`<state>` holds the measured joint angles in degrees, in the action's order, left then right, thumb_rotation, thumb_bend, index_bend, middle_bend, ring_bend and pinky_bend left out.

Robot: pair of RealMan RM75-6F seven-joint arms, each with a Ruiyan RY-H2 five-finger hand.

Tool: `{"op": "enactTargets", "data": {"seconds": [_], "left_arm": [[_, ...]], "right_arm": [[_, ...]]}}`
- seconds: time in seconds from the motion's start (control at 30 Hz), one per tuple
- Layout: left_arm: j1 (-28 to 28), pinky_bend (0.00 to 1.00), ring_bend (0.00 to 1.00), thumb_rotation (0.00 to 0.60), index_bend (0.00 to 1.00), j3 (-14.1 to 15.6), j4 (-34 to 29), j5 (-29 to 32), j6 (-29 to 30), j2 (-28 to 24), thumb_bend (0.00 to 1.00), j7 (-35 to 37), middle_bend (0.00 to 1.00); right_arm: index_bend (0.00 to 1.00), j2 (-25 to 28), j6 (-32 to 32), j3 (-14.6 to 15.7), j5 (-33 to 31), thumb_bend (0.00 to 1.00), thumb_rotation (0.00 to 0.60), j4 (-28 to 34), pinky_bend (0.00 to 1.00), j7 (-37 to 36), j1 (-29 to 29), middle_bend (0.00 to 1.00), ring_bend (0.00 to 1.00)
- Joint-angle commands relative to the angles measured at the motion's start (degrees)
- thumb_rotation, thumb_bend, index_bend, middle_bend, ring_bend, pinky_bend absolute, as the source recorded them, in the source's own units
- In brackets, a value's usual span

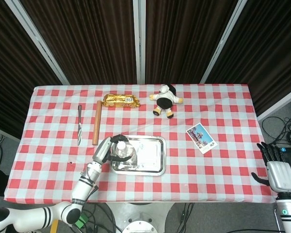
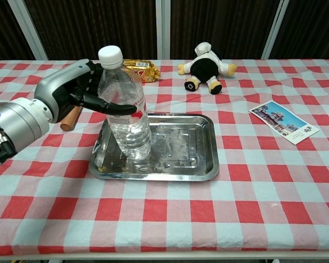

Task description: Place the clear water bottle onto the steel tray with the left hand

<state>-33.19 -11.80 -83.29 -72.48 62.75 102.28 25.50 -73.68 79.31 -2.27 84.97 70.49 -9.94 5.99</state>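
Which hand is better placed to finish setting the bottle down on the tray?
Left. The left hand already grips the clear water bottle over the steel tray, while the right hand sits by the table's right edge.

- A robot test set-up in a lab or studio, not a home: dark pleated curtains point(image 1: 87, 43) divided by pale metal posts point(image 1: 139, 41) close off the far side of the tabletop.
- The red-and-white checked cloth point(image 1: 223, 165) covers a lone tabletop on a grey floor.
- Bundles of black cables point(image 1: 281, 131) lie on the floor past the right edge.
- Unrelated props are scattered about: a black-and-white plush toy point(image 1: 165, 100), a gold snack packet point(image 1: 121, 100), a picture postcard point(image 1: 201, 138).
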Motion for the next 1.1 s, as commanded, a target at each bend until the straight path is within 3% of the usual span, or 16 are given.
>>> {"op": "enactTargets", "data": {"seconds": [0.03,0.3,0.6,1.0,1.1], "left_arm": [[0.4,0.49,0.47,0.6,0.54,0.4,0.8,-1.1,0.1,0.3,0.23,1.4,0.59],[0.7,0.33,0.29,0.6,0.28,0.2,-0.4,-3.6,0.2,-1.3,0.04,5.2,0.38],[-0.1,0.29,0.26,0.6,0.24,-3.8,-6.1,-2.3,0.1,-5.1,0.0,3.9,0.34],[1.3,0.28,0.25,0.6,0.24,-13.5,-21.8,2.5,2.3,-21.4,0.0,-0.5,0.34],[2.3,0.28,0.25,0.6,0.24,-14.1,-22.1,4.2,3.1,-24.0,0.0,-1.9,0.34]], "right_arm": [[0.06,-0.1,-0.1,0.0,0.0,0.11,0.6,0.0,0.0,0.1,0.0,0.04,0.0],[0.06,-0.1,0.0,0.1,0.1,0.11,0.6,-0.1,0.0,0.1,0.0,0.04,0.0],[0.06,-0.1,0.2,0.1,0.3,0.11,0.6,0.1,0.0,0.2,0.0,0.04,0.0],[0.06,-0.2,0.2,0.3,0.5,0.11,0.6,0.2,0.0,0.6,0.0,0.04,0.0],[0.06,-0.2,0.4,0.4,0.7,0.11,0.6,0.3,0.0,0.6,-0.1,0.04,0.0]]}}
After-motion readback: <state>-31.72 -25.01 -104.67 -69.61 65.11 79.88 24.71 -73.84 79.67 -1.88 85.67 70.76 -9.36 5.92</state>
